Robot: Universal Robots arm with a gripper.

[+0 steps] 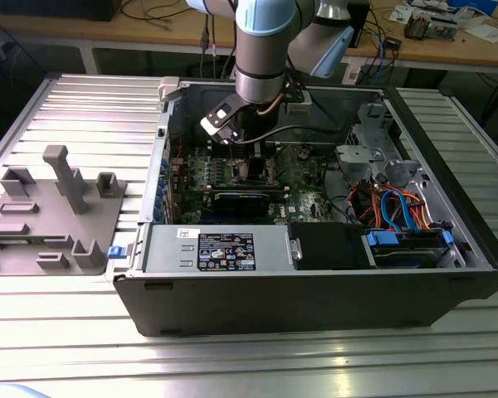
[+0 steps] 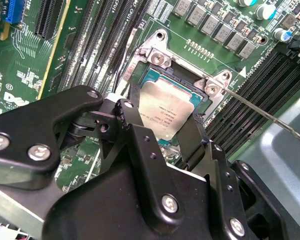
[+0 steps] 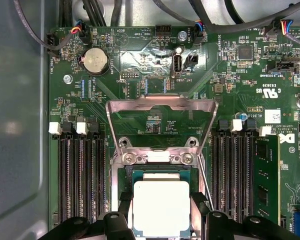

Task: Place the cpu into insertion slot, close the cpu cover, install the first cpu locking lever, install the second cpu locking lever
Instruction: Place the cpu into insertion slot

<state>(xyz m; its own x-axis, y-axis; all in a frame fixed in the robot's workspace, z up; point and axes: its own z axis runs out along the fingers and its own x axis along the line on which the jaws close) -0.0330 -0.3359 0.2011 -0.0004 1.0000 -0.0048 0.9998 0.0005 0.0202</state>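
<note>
The cpu (image 3: 161,207) (image 2: 165,110), a small square chip with a silvery top, sits between my gripper's (image 3: 161,212) (image 2: 165,131) two black fingers (image 2: 131,117), which are shut on its opposite edges. It hangs right over the insertion slot (image 3: 160,173) (image 2: 151,75), whose dark rim shows around it; whether it rests in the slot I cannot tell. The cpu cover (image 3: 160,102) stands flipped open, away from the slot. A thin locking lever (image 2: 270,116) sticks out beside the slot. In the exterior view the gripper (image 1: 245,148) is down inside the computer case, over the green motherboard (image 1: 303,178).
Long black memory slots (image 3: 80,175) flank the socket; one holds a green memory stick (image 3: 267,180). A coin battery (image 3: 95,61) and cable plugs lie beyond the cover. The case walls (image 1: 315,290), power supply (image 1: 220,249) and drive cage (image 1: 398,224) hem the arm. A grey fixture tray (image 1: 50,215) lies at the exterior view's left.
</note>
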